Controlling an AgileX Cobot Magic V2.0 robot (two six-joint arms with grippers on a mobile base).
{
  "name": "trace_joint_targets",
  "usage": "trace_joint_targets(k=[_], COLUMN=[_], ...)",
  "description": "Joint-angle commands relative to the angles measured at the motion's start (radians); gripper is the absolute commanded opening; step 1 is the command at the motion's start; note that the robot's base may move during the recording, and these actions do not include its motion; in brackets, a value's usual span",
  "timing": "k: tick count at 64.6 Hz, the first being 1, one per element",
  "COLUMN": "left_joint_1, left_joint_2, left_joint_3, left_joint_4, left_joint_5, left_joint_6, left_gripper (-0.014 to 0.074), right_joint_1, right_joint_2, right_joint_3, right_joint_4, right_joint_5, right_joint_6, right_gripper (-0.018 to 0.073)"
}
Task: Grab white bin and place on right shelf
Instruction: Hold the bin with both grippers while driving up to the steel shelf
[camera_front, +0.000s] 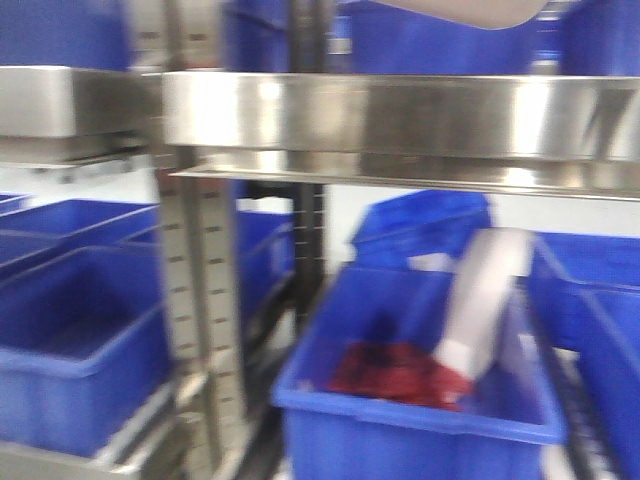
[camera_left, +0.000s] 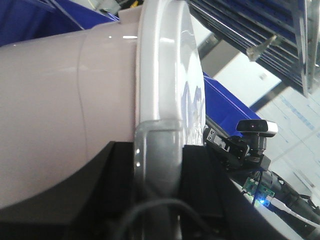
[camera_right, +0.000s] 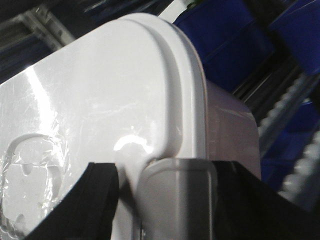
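Left wrist-mounted: left gripper (camera_left: 157, 152) is clamped on the bin (camera_left: 60, 100) rim, right gripper (camera_right: 175, 177) likewise. Bin looks above the shelf (camera_front: 400, 110). Keep level and lower both arms together.

One white bin (camera_left: 60, 100); two steel shelves (camera_front: 400, 110); blue crates (camera_front: 80, 340) perhaps nine, view blurred

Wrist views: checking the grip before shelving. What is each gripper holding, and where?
Both hold the white bin: left gripper and right gripper each clamp its rim.

both end effectors (camera_left: 157, 167) (camera_right: 172, 192) seemingly clamp white bin (camera_left: 60, 100).
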Motion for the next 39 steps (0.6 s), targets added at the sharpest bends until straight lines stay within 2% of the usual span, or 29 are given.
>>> trace_joint_targets(k=[1,39], left_joint_1=[-0.043,-0.043], left_joint_2=[-0.045,-0.045], left_joint_3=[-0.032,-0.032], left_joint_4=[-0.159,-0.159], left_joint_5=[0.209,0.209], left_joint_6=[-0.006,-0.006], left_gripper=[-0.0126,-0.0126], right_joint_1=[0.020,0.020], right_joint_2=[-0.034,-0.034], right_joint_3=[-0.042,-0.042], right_joint_4=[0.099,0.099], right_joint_5=[0.087,0.087], right_joint_6=[-0.033,-0.033], right_gripper=[0.0056,0.0056])
